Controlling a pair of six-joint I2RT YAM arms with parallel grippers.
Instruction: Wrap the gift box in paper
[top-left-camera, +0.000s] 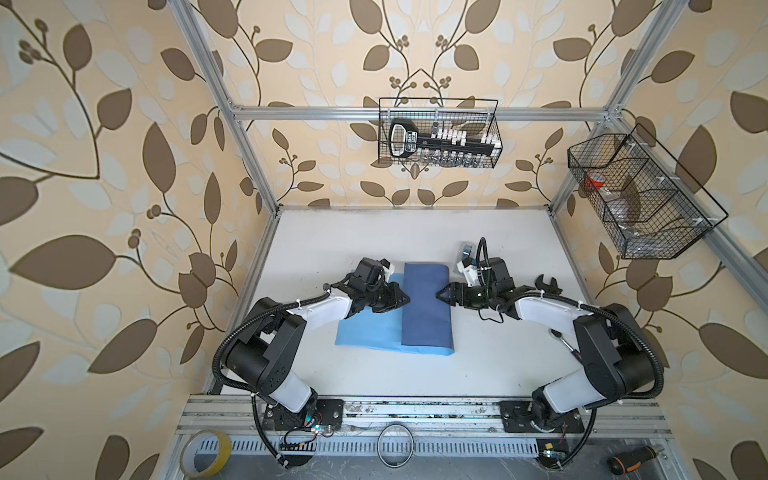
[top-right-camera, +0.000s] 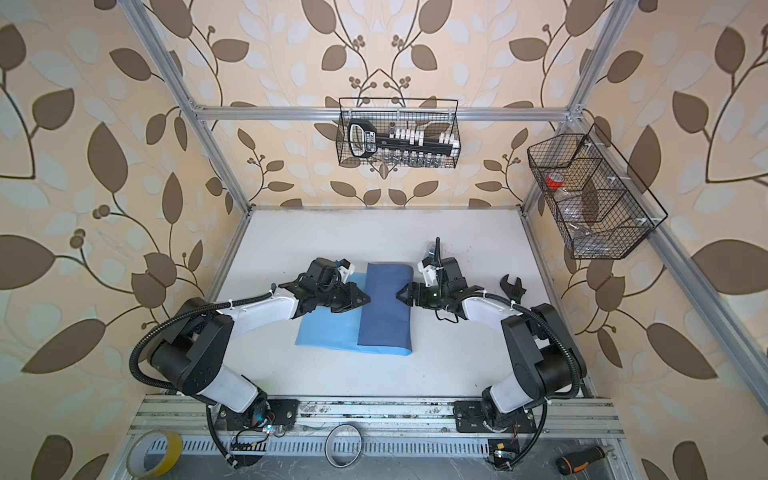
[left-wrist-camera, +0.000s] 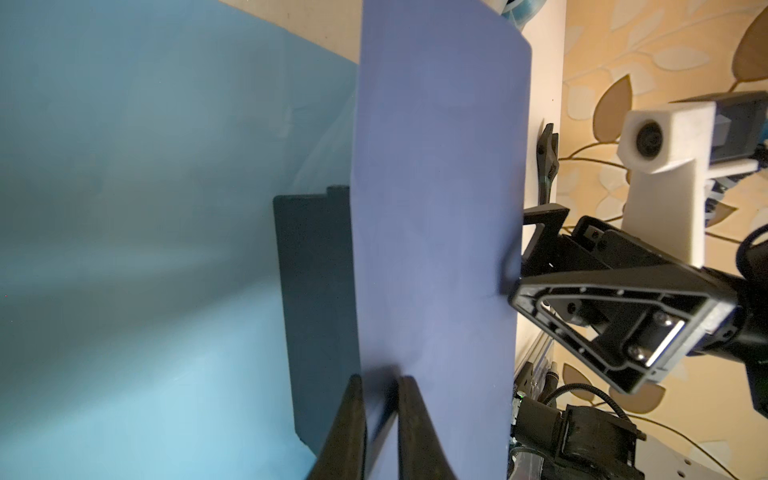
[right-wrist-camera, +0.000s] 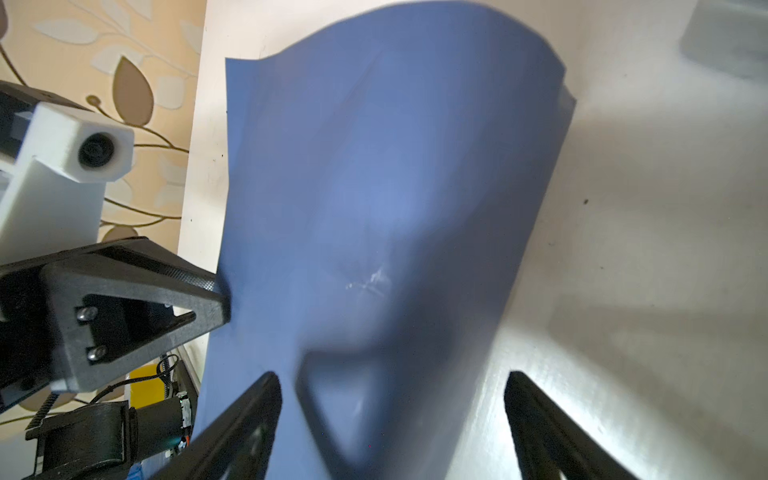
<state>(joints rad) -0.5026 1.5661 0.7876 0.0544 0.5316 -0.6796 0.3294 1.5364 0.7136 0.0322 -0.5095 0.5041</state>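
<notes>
Slate-blue paper (top-left-camera: 426, 309) folded over, dark gift box (left-wrist-camera: 316, 291)

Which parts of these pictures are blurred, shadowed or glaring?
Right wrist view: the right gripper is out of focus, a dark shadow falls on the paper, and the table glares white. Left wrist view: the left gripper is blurred. Both top views: sharp, evenly lit.

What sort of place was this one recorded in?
Probably a lab robot workcell rather than a home: an aluminium frame encloses the white table, a wire basket of tools hangs from it, and a screwdriver and tape roll lie by the front rail.
</notes>
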